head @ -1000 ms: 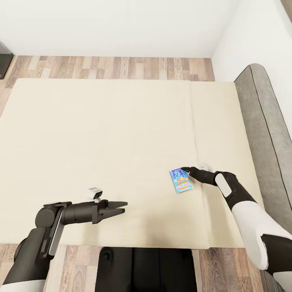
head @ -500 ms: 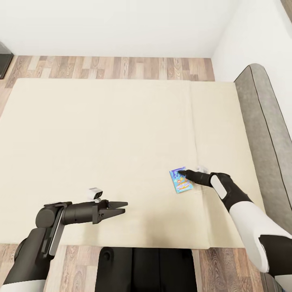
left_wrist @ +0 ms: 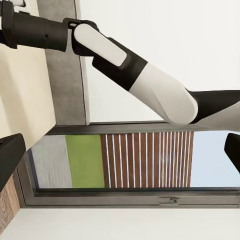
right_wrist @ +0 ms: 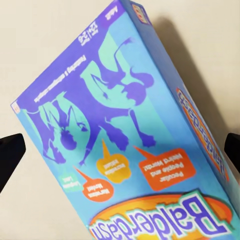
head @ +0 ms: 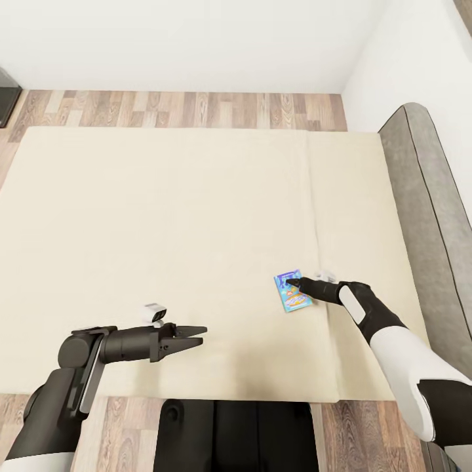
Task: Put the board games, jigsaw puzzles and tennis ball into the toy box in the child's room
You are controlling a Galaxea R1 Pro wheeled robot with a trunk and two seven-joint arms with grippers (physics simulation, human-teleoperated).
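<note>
Right gripper (head: 292, 282) is creeping farther over the small blue board game (head: 292, 292) than a second ago.
Its fingers are spreading wide, straddling the box lying flat on the bed (head: 164, 216) beside the seam, long axis running away from the robot; the left gripper (head: 196, 335), fingers apart, is hanging idle, well apart. The box's near end is getting cut off in the right wrist view.

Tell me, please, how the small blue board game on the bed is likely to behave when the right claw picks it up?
The blue board game looks like a flat, straight-edged box, so probably stiff and unlikely to roll. Its printed faces look smooth, so it may slip between the right claw's fingers. Lying flat on the soft bed, its edges may be hard to get under.
</note>
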